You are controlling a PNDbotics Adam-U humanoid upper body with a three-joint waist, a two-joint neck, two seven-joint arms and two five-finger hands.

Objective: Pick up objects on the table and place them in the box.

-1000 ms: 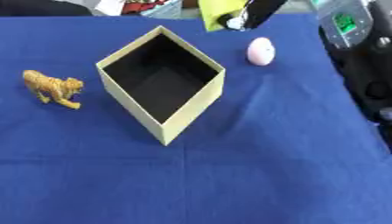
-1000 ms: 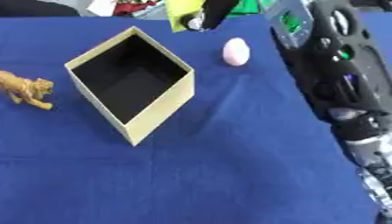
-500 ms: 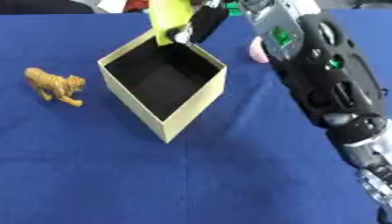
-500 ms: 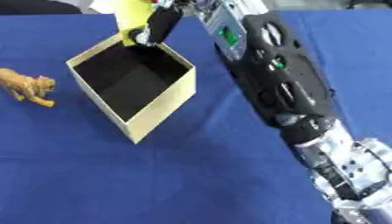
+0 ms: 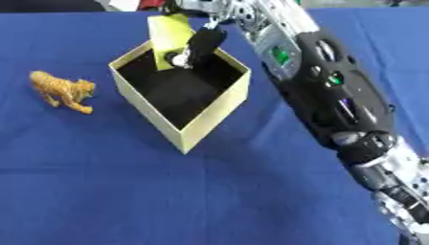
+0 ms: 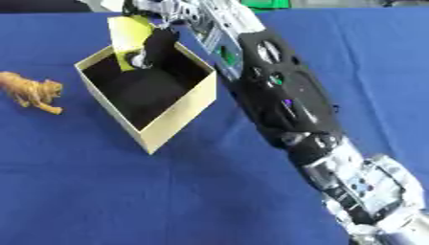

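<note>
The right hand, fingers curled on a yellow block, hangs over the box; release comes next.

Box: open-topped, pale yellow cardboard walls, black interior, standing upright on the blue cloth, turned so one corner points toward 6 o'clock. Sits left of centre.

Yellow object: thick, bright yellow-green piece, tilted, held over the box's far corner at about 12 o'clock of the box opening; lower edge dips inside the rim.

Toy tiger: orange, striped, standing on its legs at 9 o'clock of the box, apart from it.
</note>
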